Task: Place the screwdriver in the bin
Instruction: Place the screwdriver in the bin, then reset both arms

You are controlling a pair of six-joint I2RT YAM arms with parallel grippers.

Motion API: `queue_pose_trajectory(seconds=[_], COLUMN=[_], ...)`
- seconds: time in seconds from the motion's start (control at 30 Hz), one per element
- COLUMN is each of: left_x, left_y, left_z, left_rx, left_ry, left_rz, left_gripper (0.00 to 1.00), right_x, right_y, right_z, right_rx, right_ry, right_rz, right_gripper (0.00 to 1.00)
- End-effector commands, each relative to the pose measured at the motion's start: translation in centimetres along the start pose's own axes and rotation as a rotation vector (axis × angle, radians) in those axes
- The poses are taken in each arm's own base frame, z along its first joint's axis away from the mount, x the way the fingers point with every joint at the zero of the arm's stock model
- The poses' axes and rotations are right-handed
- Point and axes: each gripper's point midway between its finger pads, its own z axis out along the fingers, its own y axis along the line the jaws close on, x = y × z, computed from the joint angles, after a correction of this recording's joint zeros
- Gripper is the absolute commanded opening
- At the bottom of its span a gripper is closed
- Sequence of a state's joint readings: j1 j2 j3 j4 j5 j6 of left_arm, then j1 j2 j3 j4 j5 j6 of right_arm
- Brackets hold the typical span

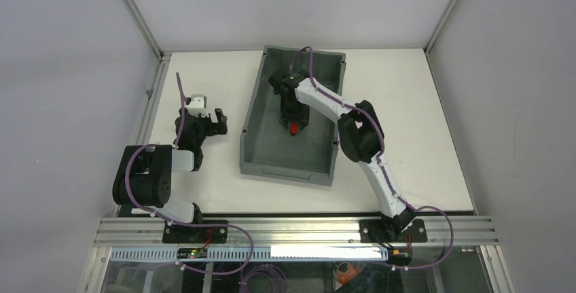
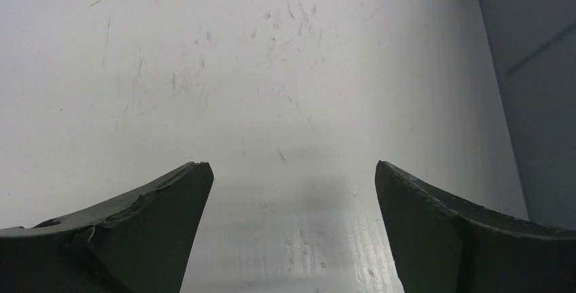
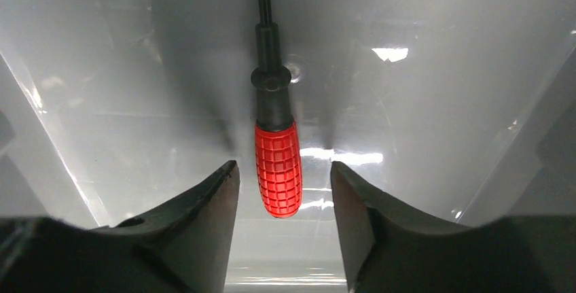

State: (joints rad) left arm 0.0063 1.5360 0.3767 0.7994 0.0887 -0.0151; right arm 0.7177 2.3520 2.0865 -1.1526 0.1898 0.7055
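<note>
The screwdriver point(image 3: 278, 170), with a red gridded handle and a thin black shaft, lies on the floor of the grey bin point(image 3: 136, 102). In the top view its red handle point(image 1: 294, 130) shows in the middle of the bin point(image 1: 253, 113). My right gripper point(image 3: 284, 167) is inside the bin, open, with its jaws on either side of the handle's end and a gap on each side. In the top view it point(image 1: 294, 117) hangs just above the handle. My left gripper point(image 1: 219, 122) is open and empty over the table left of the bin, and in the left wrist view point(image 2: 292, 167) only bare table lies between its jaws.
The bin's tall walls surround my right gripper on both sides point(image 3: 516, 136). The bin's left wall point(image 2: 536, 102) stands to the right of my left gripper. The white table point(image 1: 407, 102) runs to metal frame rails at its edges.
</note>
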Motion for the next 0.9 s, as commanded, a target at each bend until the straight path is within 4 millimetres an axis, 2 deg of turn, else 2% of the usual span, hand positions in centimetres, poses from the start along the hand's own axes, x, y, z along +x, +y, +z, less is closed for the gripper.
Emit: queue_pose_trajectory(seconds=[0.0,0.33,0.43,0.63,0.87], left_x=[-1.5,-1.5,-1.5,-1.5,-1.5], left_y=[-0.7,-0.7,-0.7,-0.7,-0.7], left_z=[-0.2,-0.2,-0.2,-0.2,-0.2], left_rx=[0.029,0.029,0.03,0.03,0.03], left_ry=[-0.053,-0.052,-0.053,-0.052,-0.053], left_rz=[-0.005,-0.005,-0.005,-0.005,-0.005], left_gripper=[0.99,0.99,0.99,0.99,0.99], right_x=[-2.5,-4.7,-5.2,-6.3,-7.5], right_y=[0.6,0.4,-0.1,-2.6,-7.6], right_z=[-4.9,-12.0,-14.1,-18.0,-22.2], right_rx=[-0.082,-0.182,-0.196,-0.19,-0.165], right_ry=[-0.104,-0.227,-0.271,-0.366,-0.47], right_rz=[0.02,-0.005,-0.019,-0.029,-0.012], right_gripper=[0.58,0.7,0.79,0.99,0.99])
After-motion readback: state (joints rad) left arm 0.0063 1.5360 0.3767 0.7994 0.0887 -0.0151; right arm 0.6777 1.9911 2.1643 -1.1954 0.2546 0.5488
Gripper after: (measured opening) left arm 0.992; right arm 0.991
